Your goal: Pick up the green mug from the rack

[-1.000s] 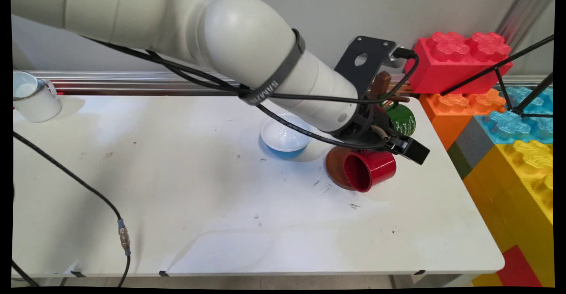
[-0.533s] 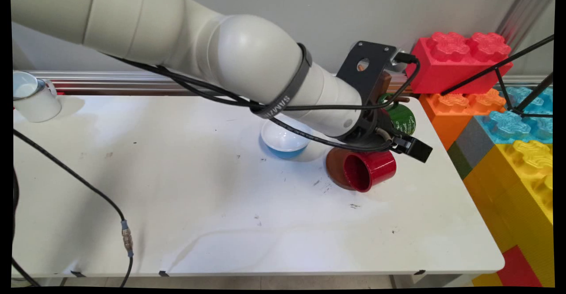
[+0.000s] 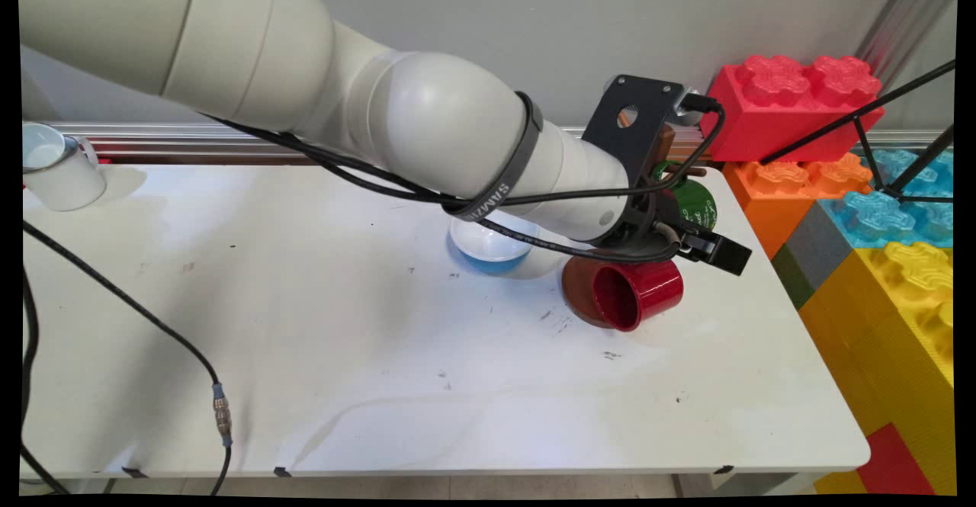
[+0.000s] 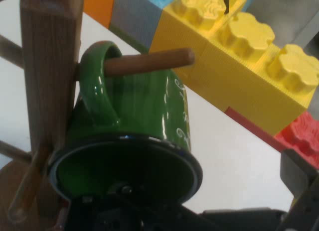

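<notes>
The green mug point(image 4: 134, 116) hangs by its handle on a wooden peg point(image 4: 149, 62) of the mug rack point(image 4: 50, 76), directly ahead of the gripper point(image 3: 671, 221) and close to it. The mug's mouth faces the jaws; its long axis runs away from them, roughly along the gripper's line. Jaw state: fully open. Below the jaws a red mug point(image 3: 639, 293) hangs on the rack above its brown base. A blue bowl point(image 3: 488, 244) sits beside the wrist on the white table point(image 3: 305, 339). Coloured toy blocks point(image 3: 877, 210) stand beyond the rack.
</notes>
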Motion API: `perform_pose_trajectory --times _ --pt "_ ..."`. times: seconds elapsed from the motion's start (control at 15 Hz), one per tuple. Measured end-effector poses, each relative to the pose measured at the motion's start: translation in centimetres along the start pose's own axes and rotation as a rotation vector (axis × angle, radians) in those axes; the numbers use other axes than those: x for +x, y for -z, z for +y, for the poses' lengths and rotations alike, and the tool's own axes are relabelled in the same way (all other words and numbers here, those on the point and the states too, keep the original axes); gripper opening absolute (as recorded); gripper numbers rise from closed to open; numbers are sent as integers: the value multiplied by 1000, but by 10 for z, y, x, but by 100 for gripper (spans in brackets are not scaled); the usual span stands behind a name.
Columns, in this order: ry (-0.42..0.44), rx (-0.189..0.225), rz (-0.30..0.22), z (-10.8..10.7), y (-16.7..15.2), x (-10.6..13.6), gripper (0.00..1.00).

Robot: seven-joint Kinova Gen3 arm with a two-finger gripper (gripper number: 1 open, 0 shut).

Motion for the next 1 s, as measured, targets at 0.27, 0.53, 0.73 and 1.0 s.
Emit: perform_pose_trajectory --times 0.27,0.53,0.73,1.0 --pt "9 -5 19 0 -4 -2 100" --pt "13 -6 37 -1 -8 -5 100" --pt "14 -6 52 -3 -11 -5 100" --pt "13 -5 66 -5 -12 -4 100"
